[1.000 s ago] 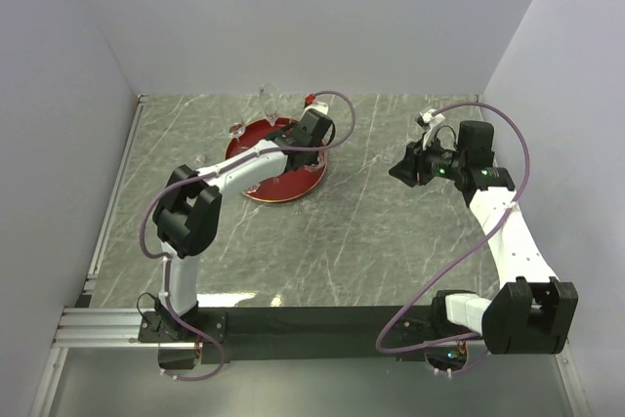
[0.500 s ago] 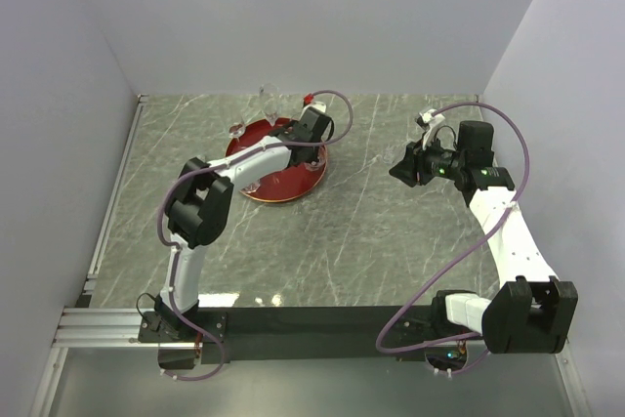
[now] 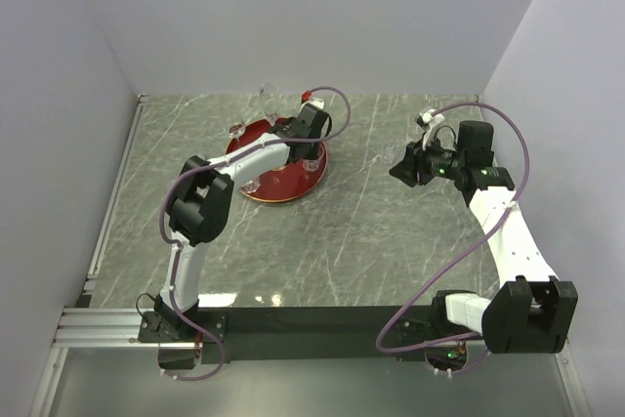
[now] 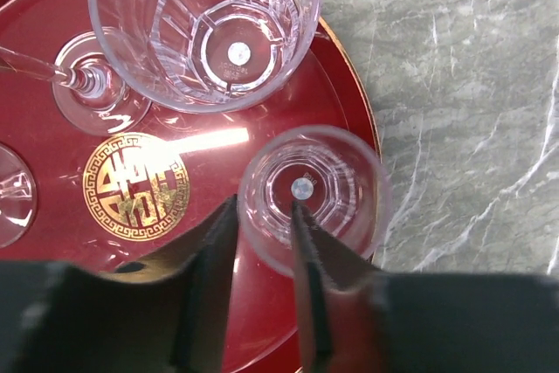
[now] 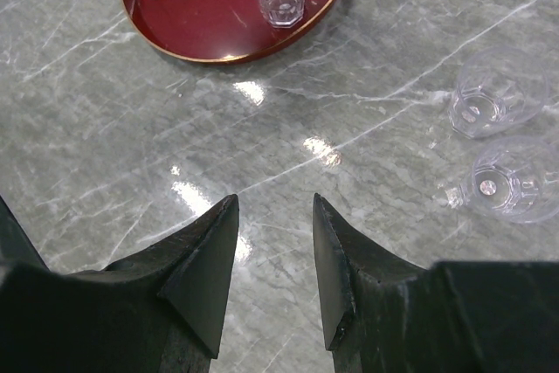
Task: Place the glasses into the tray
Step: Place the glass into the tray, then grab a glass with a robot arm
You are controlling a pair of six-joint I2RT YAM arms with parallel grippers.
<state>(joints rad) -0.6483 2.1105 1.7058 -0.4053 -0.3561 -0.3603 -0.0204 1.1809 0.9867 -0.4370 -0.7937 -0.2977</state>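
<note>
The dark-red tray point(image 3: 283, 189) lies at the back left, its gold emblem point(image 4: 135, 185) in the left wrist view. A tall glass point(image 4: 205, 32), a stemmed glass point(image 4: 100, 93) and a small tumbler point(image 4: 332, 194) stand on it. My left gripper point(image 4: 262, 207) hangs over the tray's right edge point(image 3: 312, 148). Its jaws straddle the tumbler's near wall, one finger inside, one outside, with a clear gap between them. My right gripper point(image 5: 275, 203) is open and empty above bare table point(image 3: 395, 171). Two more tumblers point(image 5: 498, 89) point(image 5: 515, 176) stand on the table.
The grey marble table point(image 3: 371, 241) is walled in white at the back and both sides. More glasses sit at the tray's left rim point(image 3: 234, 129) and front point(image 3: 249, 186). The tray also shows in the right wrist view point(image 5: 210, 32).
My left arm's elbow has swung to the right and the wrist has shifted slightly toward the back over the tray. The right arm has not moved.
</note>
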